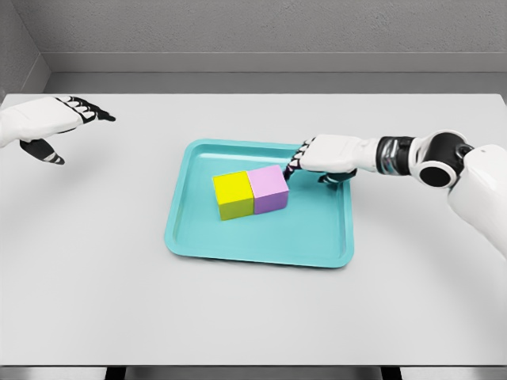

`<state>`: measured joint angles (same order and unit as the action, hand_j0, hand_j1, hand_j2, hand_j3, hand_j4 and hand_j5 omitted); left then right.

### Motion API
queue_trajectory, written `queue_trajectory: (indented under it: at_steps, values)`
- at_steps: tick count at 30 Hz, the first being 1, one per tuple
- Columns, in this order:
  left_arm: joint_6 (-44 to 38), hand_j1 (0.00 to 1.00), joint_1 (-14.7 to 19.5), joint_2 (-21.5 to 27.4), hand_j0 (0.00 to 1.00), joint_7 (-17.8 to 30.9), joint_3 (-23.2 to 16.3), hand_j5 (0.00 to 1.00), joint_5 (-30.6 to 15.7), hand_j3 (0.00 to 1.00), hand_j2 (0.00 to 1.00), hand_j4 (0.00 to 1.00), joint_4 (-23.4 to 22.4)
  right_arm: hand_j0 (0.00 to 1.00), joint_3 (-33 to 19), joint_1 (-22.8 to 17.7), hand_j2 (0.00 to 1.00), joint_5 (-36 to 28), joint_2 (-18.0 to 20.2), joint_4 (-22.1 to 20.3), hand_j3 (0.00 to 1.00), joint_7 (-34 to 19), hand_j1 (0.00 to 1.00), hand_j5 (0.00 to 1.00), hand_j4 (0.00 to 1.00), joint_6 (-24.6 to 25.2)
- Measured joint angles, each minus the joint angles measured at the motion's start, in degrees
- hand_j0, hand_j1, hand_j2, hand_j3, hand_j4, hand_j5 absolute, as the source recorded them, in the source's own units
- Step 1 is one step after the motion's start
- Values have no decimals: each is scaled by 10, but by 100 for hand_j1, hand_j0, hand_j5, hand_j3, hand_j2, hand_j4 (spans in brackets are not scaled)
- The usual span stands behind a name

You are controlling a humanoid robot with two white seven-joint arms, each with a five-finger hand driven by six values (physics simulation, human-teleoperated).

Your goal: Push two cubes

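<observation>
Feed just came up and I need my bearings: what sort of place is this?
Likely a simulated test bench: a bare white table against plain grey walls, with only a teal tray holding two cubes.

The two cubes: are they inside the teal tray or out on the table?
Inside. The yellow cube and purple cube sit side by side, touching, on the tray floor, within its raised rim.

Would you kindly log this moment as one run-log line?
right hand: at pink cube | yellow cube: touching pink | both on teal tray | left hand: open, away
</observation>
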<state>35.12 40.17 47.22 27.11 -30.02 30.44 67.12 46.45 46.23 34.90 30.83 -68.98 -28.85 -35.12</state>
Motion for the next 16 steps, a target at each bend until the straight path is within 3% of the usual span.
queue_trajectory:
  at_steps: [3,4,5,10,14,16]
  values:
    - [0,100,2,0,100,0,0,100,-1,100,100,100,0,77,-25,-7,77,-6,20,1,77,1,77,77,77,-1]
    - [0,100,2,0,100,0,0,100,-2,100,100,100,0,83,-60,-16,83,-14,33,-5,83,1,83,83,83,-1]
    - [0,100,2,0,100,0,0,100,-2,100,100,100,0,100,-99,-32,100,-29,50,-15,100,1,100,100,100,-1]
    - [0,100,3,1,100,0,0,100,-2,100,100,100,0,100,-255,-120,100,-122,127,-66,100,2,100,100,100,-1]
    - [0,100,3,5,100,0,0,100,-4,100,100,100,-1,100,-302,-201,100,-149,145,-92,100,3,100,100,100,-1]
    - [0,100,4,7,100,0,0,100,-8,100,100,100,-1,100,-311,-206,100,-156,149,-106,100,3,100,100,100,0]
